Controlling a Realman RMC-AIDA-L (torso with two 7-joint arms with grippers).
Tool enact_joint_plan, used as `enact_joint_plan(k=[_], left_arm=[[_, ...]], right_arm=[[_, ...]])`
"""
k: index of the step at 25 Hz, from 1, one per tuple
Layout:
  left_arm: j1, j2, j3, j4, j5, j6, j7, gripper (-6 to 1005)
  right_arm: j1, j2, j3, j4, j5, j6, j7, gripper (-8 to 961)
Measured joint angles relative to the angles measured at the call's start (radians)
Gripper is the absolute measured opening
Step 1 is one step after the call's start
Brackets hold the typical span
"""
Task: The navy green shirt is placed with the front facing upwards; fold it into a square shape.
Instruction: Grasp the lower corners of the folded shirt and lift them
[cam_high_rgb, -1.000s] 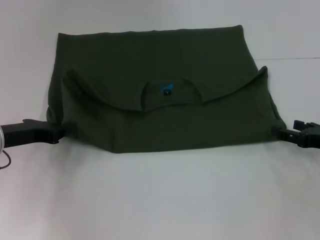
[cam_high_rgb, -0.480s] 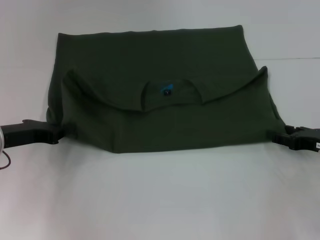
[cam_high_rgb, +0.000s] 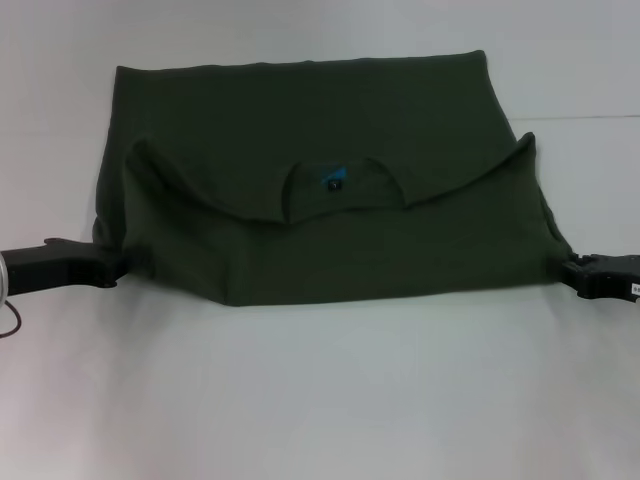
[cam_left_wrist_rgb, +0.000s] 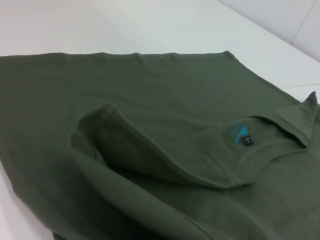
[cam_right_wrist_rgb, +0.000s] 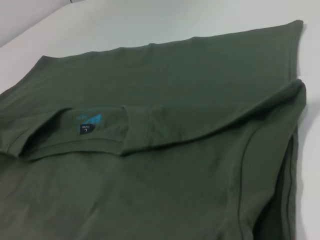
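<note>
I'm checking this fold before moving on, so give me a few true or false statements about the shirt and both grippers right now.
1. The navy green shirt is folded over itself. True.
2. The neck label is hidden. False: it shows at the collar.
3. The left gripper is at the shirt's left edge. True.
4. The right gripper hovers above the collar. False: it is at the shirt's right corner.
5. "FREE!" lettering faces up. False: only plain green shows.

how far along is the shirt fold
Done: the navy green shirt is already folded once crosswise, its collar edge and neck label lying over the far layer. In hand: the left gripper and right gripper sit at its near side corners. Left: side folds; it is a wide rectangle, not yet square.
</note>
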Motion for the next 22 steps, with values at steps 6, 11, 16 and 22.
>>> enact_joint_plan(k=[6, 11, 16, 22], left_arm=[[-0.001, 0.000, 0.000, 0.000, 0.000, 0.000, 0.002, 42], [0.005, 0.000, -0.006, -0.001, 0.000, 0.029, 0.048, 42], [0.033, 0.004, -0.082, -0.001, 0.000, 0.159, 0.214, 43], [0.082, 0.007, -0.145, 0.008, 0.004, 0.288, 0.337, 43]], right_arm=[[0.000, 0.000, 0.000, -0.001, 0.000, 0.000, -0.002, 137], [-0.018, 0.000, 0.000, -0.015, 0.001, -0.019, -0.029, 59], [-0.065, 0.002, 0.013, -0.041, 0.026, -0.112, -0.120, 44], [-0.180, 0.008, 0.016, -0.054, 0.110, -0.251, -0.307, 45]])
